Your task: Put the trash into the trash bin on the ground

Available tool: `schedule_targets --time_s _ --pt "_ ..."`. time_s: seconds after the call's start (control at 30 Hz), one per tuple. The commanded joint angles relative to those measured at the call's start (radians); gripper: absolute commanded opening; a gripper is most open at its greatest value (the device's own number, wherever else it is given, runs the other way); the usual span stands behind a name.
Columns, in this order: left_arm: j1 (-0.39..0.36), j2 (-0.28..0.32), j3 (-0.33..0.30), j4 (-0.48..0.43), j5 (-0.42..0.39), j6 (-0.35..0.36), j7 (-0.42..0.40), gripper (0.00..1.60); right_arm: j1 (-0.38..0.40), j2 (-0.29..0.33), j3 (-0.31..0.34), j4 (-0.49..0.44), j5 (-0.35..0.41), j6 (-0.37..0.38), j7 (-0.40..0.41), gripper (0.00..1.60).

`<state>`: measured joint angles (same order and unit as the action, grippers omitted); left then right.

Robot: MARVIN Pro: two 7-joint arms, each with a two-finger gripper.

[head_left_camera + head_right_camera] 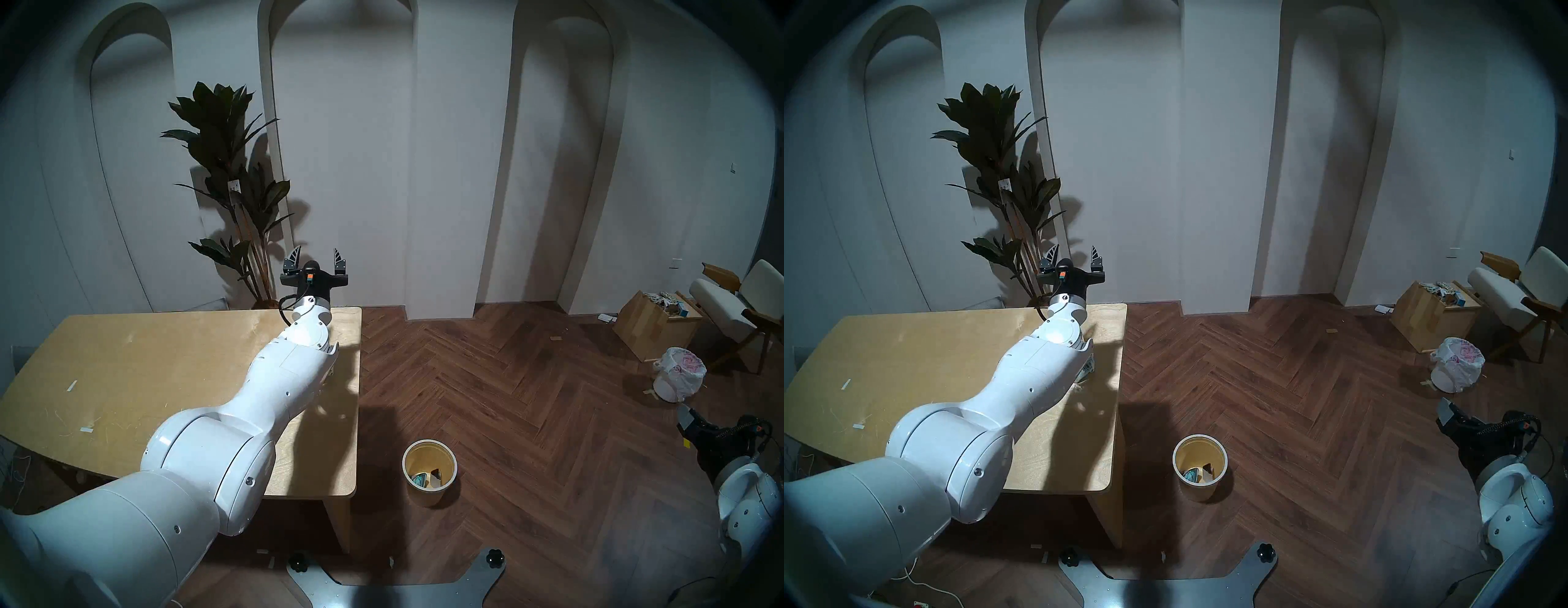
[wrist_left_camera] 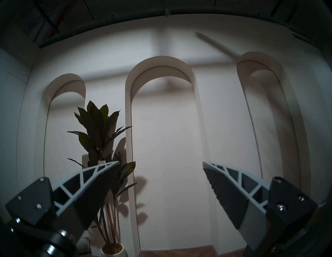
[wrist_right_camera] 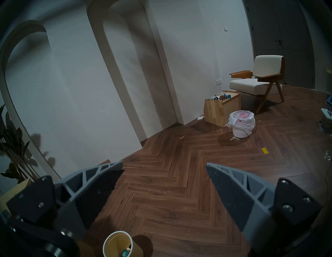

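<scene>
On the white bin's bag (image 3: 241,120), illegible pink print; left gripper (image 1: 316,256) and right gripper (image 3: 164,166) jaws wide open, empty

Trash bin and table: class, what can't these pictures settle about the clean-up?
- Trash bin: its contents are too small in the head views and cut off by the right wrist view's bottom edge; no count possible.
- Table: the left arm hides part; a barcoded scrap peeks out.
- Left gripper: open, facing the wall only.

A cream-white round plastic trash bin (image 1: 429,488) with yellowish inner walls stands on dark brown herringbone wood flooring (image 1: 530,403).
</scene>
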<state>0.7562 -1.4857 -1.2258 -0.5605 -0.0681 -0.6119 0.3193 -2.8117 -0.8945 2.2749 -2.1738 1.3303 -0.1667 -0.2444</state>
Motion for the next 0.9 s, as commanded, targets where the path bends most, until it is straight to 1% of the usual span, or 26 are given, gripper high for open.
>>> schedule_targets --time_s 0.0,0.03,0.07,0.2,0.23,0.33,0.4,0.43,0.57,0.77,0.87 --pt "-0.013 0.081 -0.014 -0.054 0.020 -0.002 0.019 1.60 0.013 0.020 -0.002 -0.036 -0.004 0.000 0.009 1.60" --pt "-0.015 0.113 -0.024 -0.058 0.024 0.001 0.030 1.60 0.018 0.027 -0.007 -0.050 -0.006 0.001 0.014 1.60" --pt "-0.015 0.113 -0.024 -0.058 0.024 0.001 0.030 1.60 0.018 0.027 -0.007 -0.050 -0.006 0.001 0.014 1.60" --pt "-0.015 0.165 -0.053 -0.065 0.032 0.005 0.051 1.60 0.029 0.044 -0.020 -0.081 -0.009 0.002 0.022 1.60" --pt "-0.015 0.164 -0.061 -0.066 0.033 0.005 0.054 1.60 0.032 0.047 -0.022 -0.088 -0.010 0.002 0.024 1.60" --pt "-0.011 0.213 -0.078 -0.075 0.041 0.007 0.067 1.60 0.040 0.060 -0.033 -0.114 -0.014 0.002 0.031 1.60" --pt "-0.009 0.222 -0.094 -0.079 0.044 0.007 0.076 1.60 0.046 0.070 -0.042 -0.135 -0.017 0.003 0.035 1.60" --pt "-0.007 0.244 -0.097 -0.082 0.046 0.008 0.079 1.60 0.049 0.074 -0.046 -0.144 -0.019 0.003 0.037 1.60" --pt "0.002 0.290 -0.119 -0.092 0.052 0.009 0.093 1.60 0.061 0.095 -0.068 -0.188 -0.026 0.005 0.046 1.60" --pt "0.018 0.343 -0.148 -0.109 0.060 0.010 0.110 1.60 0.081 0.128 -0.105 -0.255 -0.039 0.007 0.057 1.60" --pt "0.025 0.361 -0.159 -0.120 0.063 0.008 0.116 1.60 0.094 0.146 -0.121 -0.270 -0.044 0.009 0.059 1.60"
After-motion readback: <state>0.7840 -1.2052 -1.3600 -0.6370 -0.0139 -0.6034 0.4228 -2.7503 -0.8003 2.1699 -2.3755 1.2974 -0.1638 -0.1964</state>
